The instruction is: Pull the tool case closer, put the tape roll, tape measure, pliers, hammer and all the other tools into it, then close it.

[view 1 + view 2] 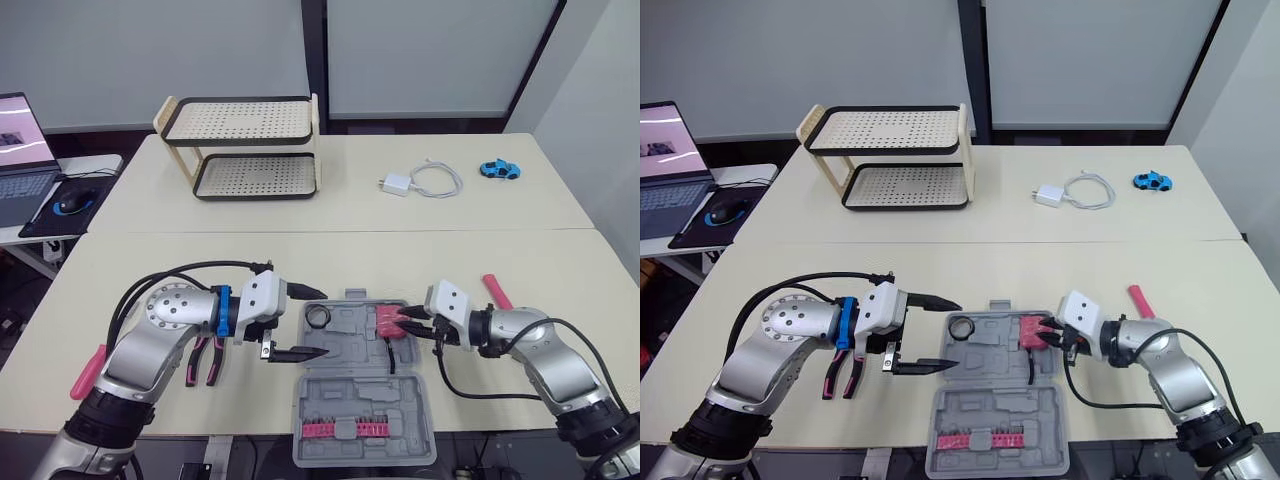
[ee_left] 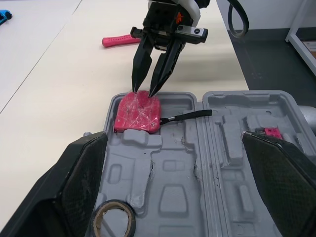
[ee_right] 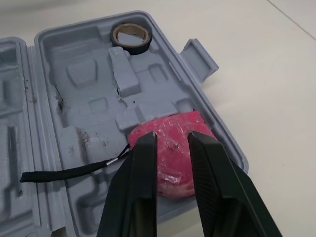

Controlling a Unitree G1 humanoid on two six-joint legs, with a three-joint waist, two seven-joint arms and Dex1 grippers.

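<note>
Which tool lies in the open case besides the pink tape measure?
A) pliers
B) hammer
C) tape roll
C: the tape roll sits in a recess of the tool case, while the pliers and the hammer lie on the table on either side of it.

We saw a black tape roll (image 1: 960, 327) and a pink tape measure (image 1: 1028, 333) inside the open grey plastic tool case (image 1: 992, 412), pink-handled pliers (image 1: 843, 375) lying left of it.

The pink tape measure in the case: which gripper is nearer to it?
Right. The right gripper has its fingertips at the tape measure; the left gripper hangs open across the tool case, by the tape roll.
</note>
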